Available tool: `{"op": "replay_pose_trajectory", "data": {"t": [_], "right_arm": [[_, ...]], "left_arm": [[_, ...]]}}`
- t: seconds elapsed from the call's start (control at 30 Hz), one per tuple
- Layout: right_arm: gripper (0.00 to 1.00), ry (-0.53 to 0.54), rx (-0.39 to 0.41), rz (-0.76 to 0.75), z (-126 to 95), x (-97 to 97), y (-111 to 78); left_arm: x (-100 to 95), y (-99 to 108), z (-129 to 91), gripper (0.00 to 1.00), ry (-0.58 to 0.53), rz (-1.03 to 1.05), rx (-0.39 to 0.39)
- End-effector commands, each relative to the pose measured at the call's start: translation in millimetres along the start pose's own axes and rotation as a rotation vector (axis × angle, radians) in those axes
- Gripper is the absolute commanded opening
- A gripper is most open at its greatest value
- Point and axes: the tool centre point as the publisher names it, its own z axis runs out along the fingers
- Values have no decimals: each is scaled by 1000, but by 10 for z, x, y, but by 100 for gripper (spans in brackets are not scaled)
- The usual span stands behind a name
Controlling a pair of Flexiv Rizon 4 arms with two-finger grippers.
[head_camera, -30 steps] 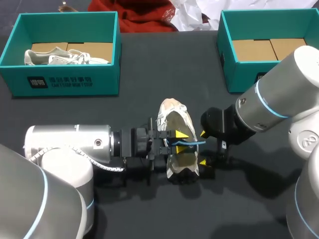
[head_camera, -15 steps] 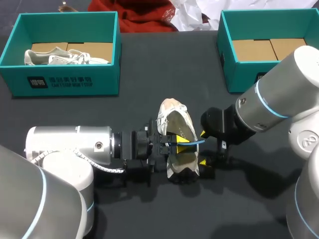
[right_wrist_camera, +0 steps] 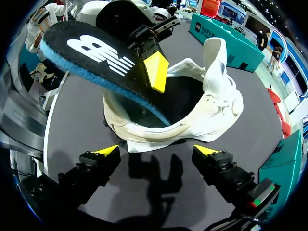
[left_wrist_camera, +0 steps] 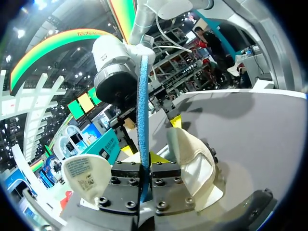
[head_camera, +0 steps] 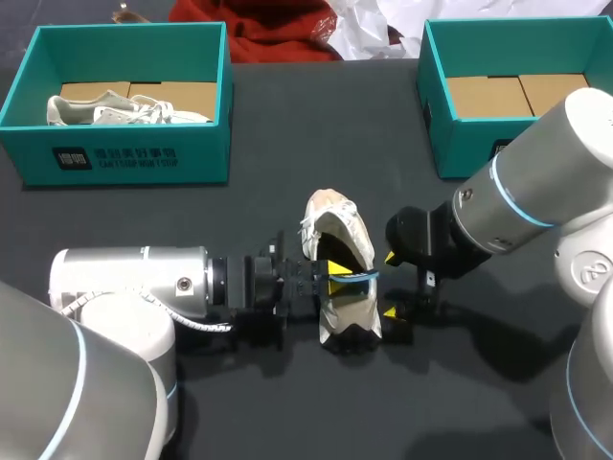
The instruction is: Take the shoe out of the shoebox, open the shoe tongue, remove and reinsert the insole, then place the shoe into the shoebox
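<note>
A white shoe [head_camera: 343,240] lies in the middle of the dark table with its tongue pulled open. My left gripper [head_camera: 333,281] comes in from the shoe's left side and is shut on the insole [head_camera: 358,276]. In the left wrist view the insole [left_wrist_camera: 142,110] shows edge-on as a blue strip between the closed fingers of the left gripper [left_wrist_camera: 146,166]. The shoe [left_wrist_camera: 195,161] sits just beside them. In the right wrist view the black insole [right_wrist_camera: 91,55] rises out of the shoe [right_wrist_camera: 202,110]. My right gripper [right_wrist_camera: 156,151] stands open in front of the shoe. It [head_camera: 391,285] holds nothing.
A teal shoebox [head_camera: 124,158] at the back left holds another white shoe [head_camera: 124,107]. A second teal shoebox [head_camera: 450,134] at the back right holds only cardboard. Red cloth [head_camera: 278,29] and white paper [head_camera: 374,27] lie at the far edge.
My left gripper has shut on the insole and drawn back a little to the left, lowering the insole into the shoe. The right arm has stayed put.
</note>
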Motion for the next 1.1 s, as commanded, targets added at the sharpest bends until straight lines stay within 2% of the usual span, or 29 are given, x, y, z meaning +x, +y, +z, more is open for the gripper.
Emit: {"op": "replay_pose_trajectory", "data": {"t": [0.03,0.2,0.4,0.47,0.6,0.67,1.1], "right_arm": [[100,-2,0,-1,8,15,-4],[100,-2,0,-1,8,15,-4],[100,-2,0,-1,8,15,-4],[100,-2,0,-1,8,15,-4],[100,-2,0,-1,8,15,-4],[100,-2,0,-1,8,15,-4],[100,-2,0,-1,8,15,-4]], "left_arm": [[-13,90,21,0,-3,-4,-13],[-36,160,9,0,-24,-18,-32],[-42,55,1,0,-29,-31,-15],[-45,9,2,14,-29,-37,-11],[-55,-87,4,27,-29,-63,0],[-54,-139,8,30,-30,-64,0],[-40,-406,86,25,-32,-29,-26]]}}
